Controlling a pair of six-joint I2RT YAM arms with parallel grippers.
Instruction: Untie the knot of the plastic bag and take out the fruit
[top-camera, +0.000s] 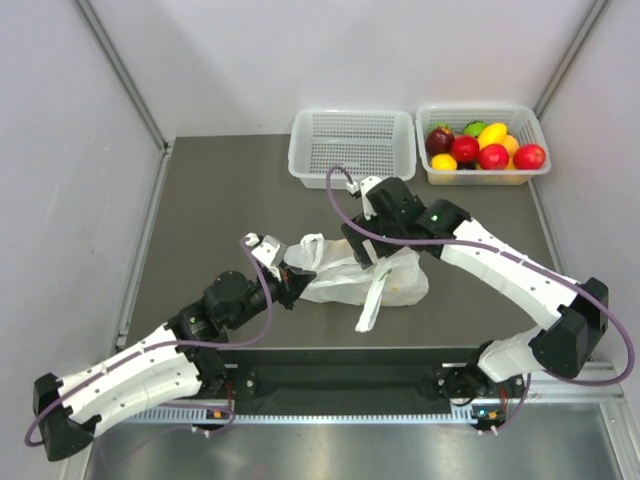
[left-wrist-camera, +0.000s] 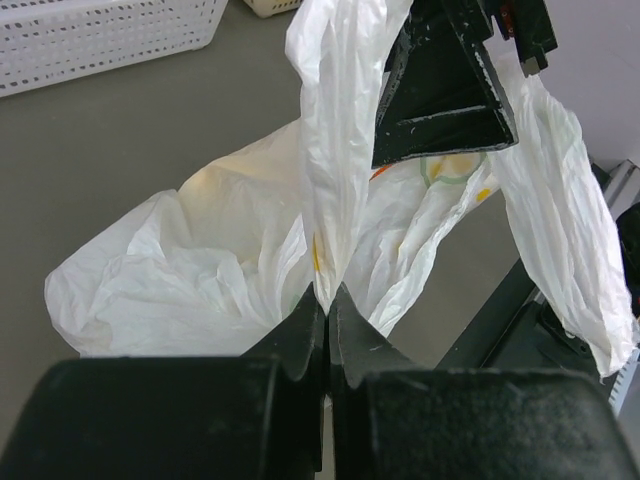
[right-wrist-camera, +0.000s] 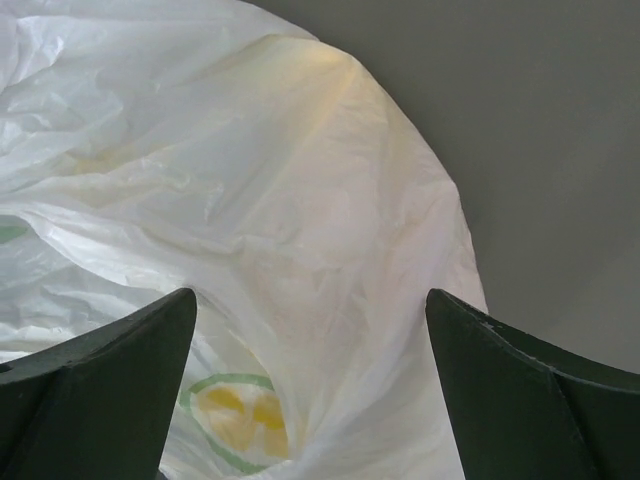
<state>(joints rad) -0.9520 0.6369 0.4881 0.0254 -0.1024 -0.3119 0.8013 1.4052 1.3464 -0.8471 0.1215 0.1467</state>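
Observation:
The white plastic bag (top-camera: 345, 278) lies crumpled on the dark table between both arms, one loop handle (top-camera: 372, 300) trailing toward the near edge. My left gripper (left-wrist-camera: 328, 296) is shut on a thin pulled-up strip of the bag (left-wrist-camera: 335, 150), at the bag's left end (top-camera: 298, 283). My right gripper (top-camera: 366, 250) hovers over the bag's top with its jaws wide open. In the right wrist view its fingers (right-wrist-camera: 120, 370) straddle the bag's film (right-wrist-camera: 300, 180) without pinching it. The fruit is hidden inside; only a faint yellow-orange tint (top-camera: 405, 286) shows through the plastic.
At the back stand an empty white perforated basket (top-camera: 352, 150) and, to its right, a second basket (top-camera: 483, 170) heaped with red, yellow and green fruit. The table's near edge (top-camera: 330, 352) runs just in front of the bag.

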